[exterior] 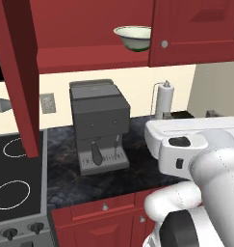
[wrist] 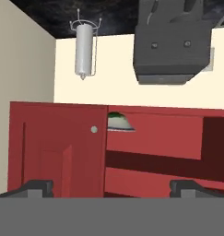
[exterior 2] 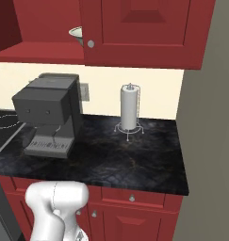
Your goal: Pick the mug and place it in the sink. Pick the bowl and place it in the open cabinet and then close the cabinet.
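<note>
One bowl (exterior: 133, 37) sits on the open cabinet's (exterior: 89, 58) red shelf, beside the closed door (exterior: 195, 31). Gripper (wrist: 111, 186) jaws spread wide, holding nothing, facing the cabinet.

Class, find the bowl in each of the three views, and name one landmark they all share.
Left base view: bowl top centre, on the cabinet shelf.
Right base view: upper left, half hidden behind the closed door.
Hand view: centre, upside down, beside the door edge.
Shared landmark: paper towel holder.

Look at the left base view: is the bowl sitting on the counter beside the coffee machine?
No, the bowl rests on the red shelf of the open cabinet, above the coffee machine.
</note>
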Controlling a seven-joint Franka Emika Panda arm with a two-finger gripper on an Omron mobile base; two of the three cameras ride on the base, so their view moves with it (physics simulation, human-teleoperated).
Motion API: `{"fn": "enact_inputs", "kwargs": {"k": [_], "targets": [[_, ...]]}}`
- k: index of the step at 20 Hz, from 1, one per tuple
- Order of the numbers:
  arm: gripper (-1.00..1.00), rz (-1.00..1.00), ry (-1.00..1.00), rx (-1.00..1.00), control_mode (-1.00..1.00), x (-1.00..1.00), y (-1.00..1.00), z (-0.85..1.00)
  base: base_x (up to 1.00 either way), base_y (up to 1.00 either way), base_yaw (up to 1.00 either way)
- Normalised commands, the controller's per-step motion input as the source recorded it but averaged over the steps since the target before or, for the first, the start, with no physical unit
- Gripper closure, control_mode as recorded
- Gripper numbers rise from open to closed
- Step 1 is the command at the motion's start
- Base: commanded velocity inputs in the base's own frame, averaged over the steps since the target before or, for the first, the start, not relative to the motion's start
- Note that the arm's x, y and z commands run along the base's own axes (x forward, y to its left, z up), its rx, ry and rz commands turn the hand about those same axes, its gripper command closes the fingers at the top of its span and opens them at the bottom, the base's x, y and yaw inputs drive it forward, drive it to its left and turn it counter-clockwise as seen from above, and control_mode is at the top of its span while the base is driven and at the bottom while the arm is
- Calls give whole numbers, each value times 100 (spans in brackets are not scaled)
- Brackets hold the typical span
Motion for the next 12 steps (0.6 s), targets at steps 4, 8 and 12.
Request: {"fn": "enact_inputs", "kwargs": {"k": [4, 8, 12], "targets": [[-100, -11, -13, -2, -100, -4, 71, -18, 0, 0, 0], [-100, -16, -9, 0, -100, -6, 31, -3, 0, 0, 0], [-100, 0, 0, 0, -100, -25, 5, -10, 0, 0, 0]]}}
